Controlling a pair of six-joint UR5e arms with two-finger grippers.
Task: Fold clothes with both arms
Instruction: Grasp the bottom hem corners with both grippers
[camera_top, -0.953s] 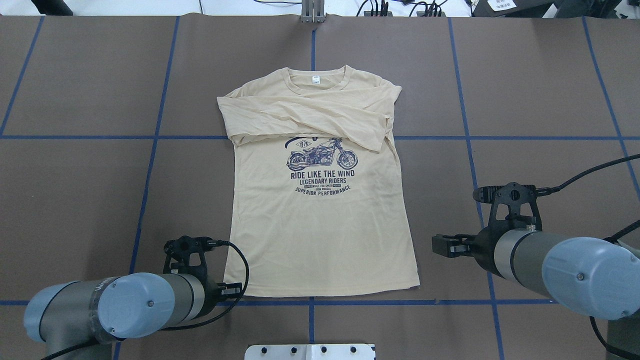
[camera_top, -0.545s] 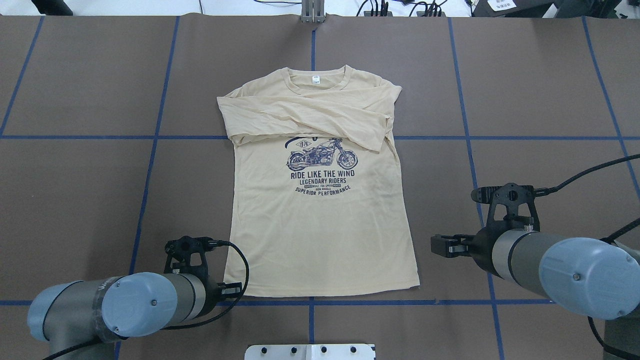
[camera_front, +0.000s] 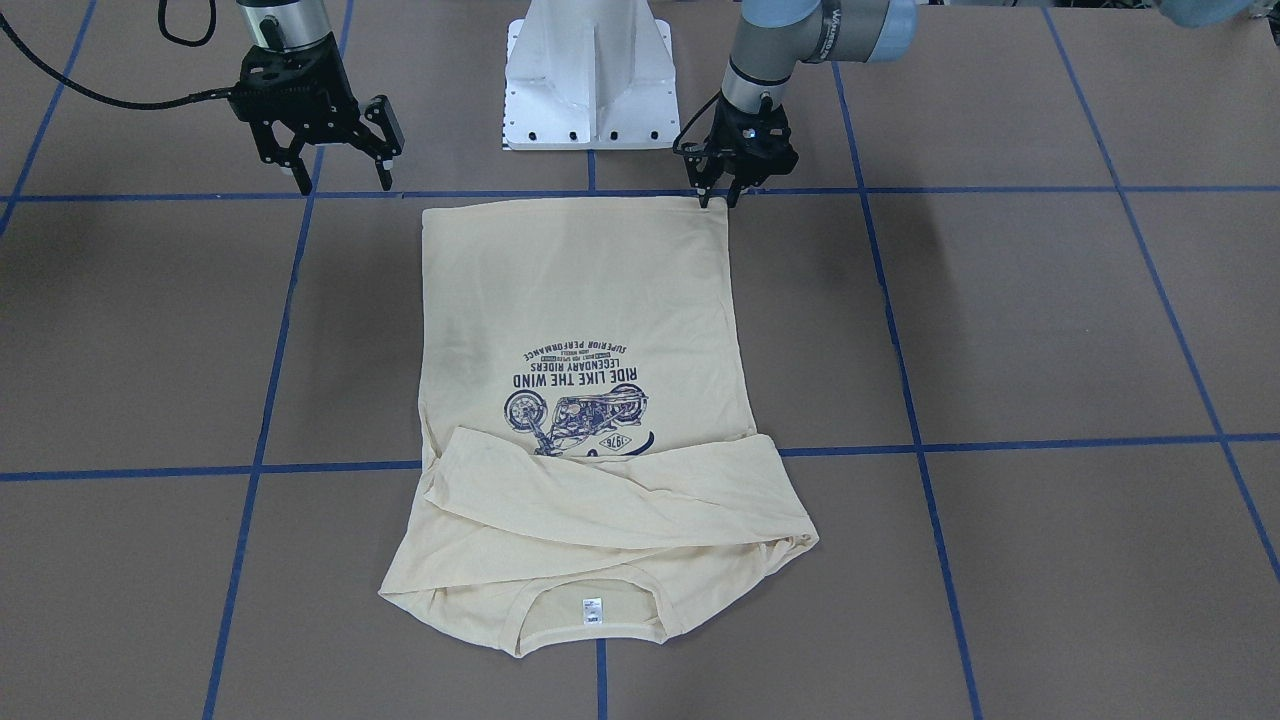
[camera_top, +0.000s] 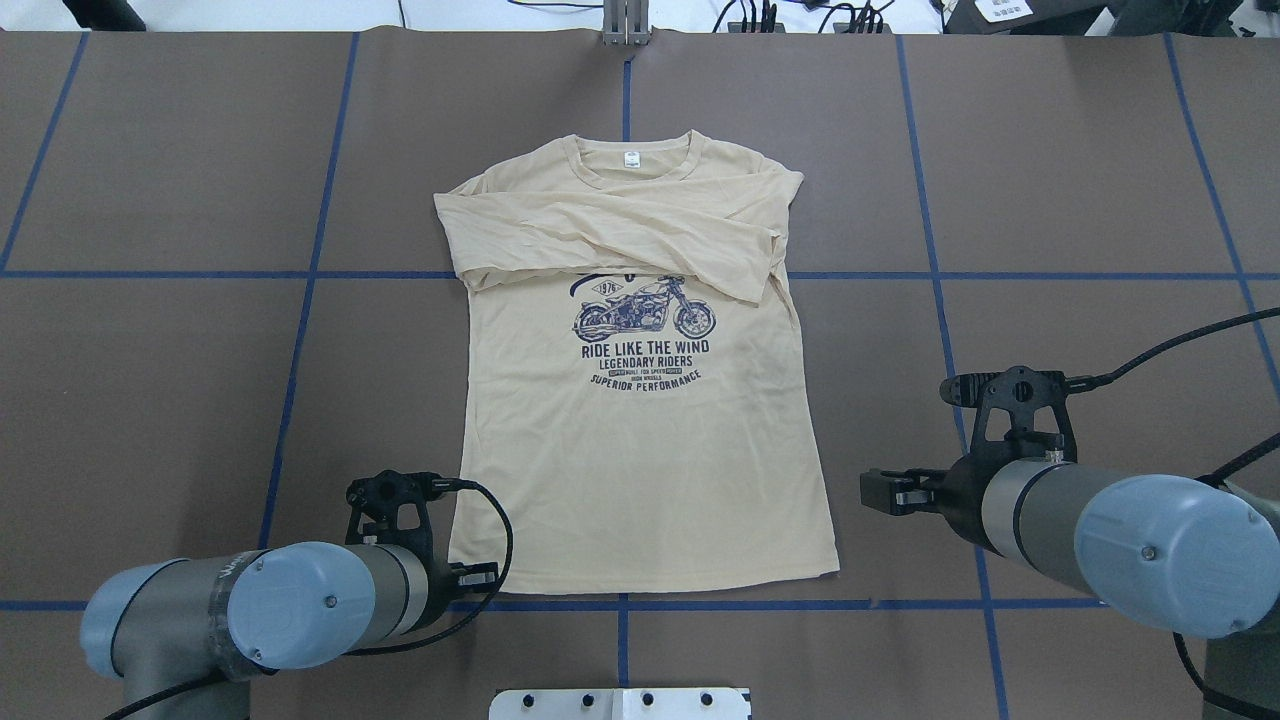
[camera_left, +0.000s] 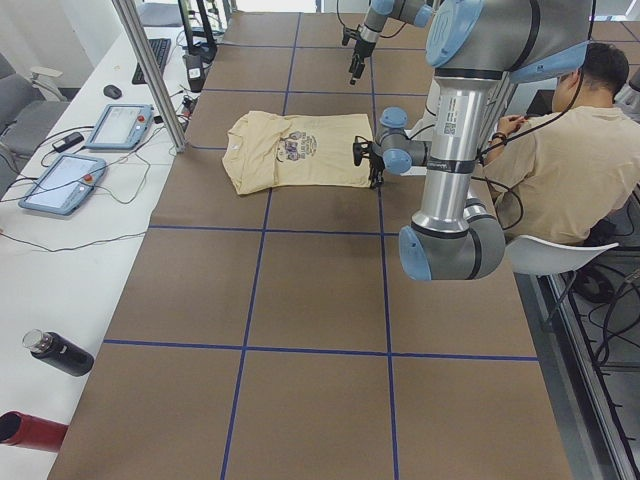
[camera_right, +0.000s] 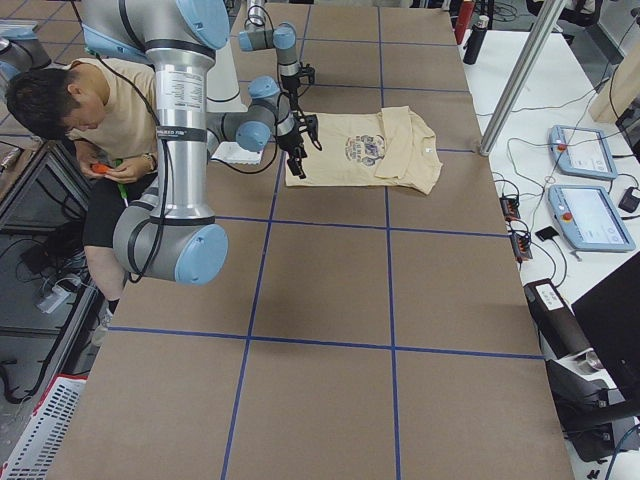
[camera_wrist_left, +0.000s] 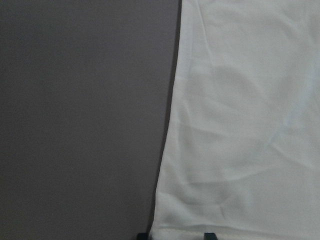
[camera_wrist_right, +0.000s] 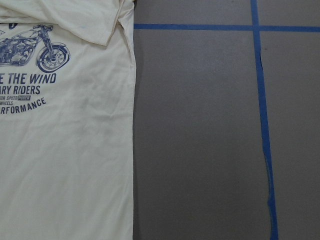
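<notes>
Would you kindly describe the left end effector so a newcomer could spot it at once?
A cream shirt lies on the brown, blue-taped table, hem towards the robot. The left end effector is the black one at a hem corner, narrowly open; the right end effector hangs wide open, clear of the cloth.

A brown-covered table (camera_top: 150, 400) ruled into squares by blue tape lines (camera_top: 300, 350) fills the scene. At the robot's side, a seated person (camera_left: 570, 170) in a beige shirt bends forward on a white chair (camera_left: 545, 255). Along a white bench (camera_left: 40, 280) at the table's far edge lie two touch-screen pendants (camera_left: 120, 125), a keyboard (camera_left: 158, 55), a mouse (camera_left: 112, 91), a black bottle (camera_left: 58, 352) and a red bottle (camera_left: 28, 430). A metal post (camera_left: 150, 75) rises beside them.
</notes>
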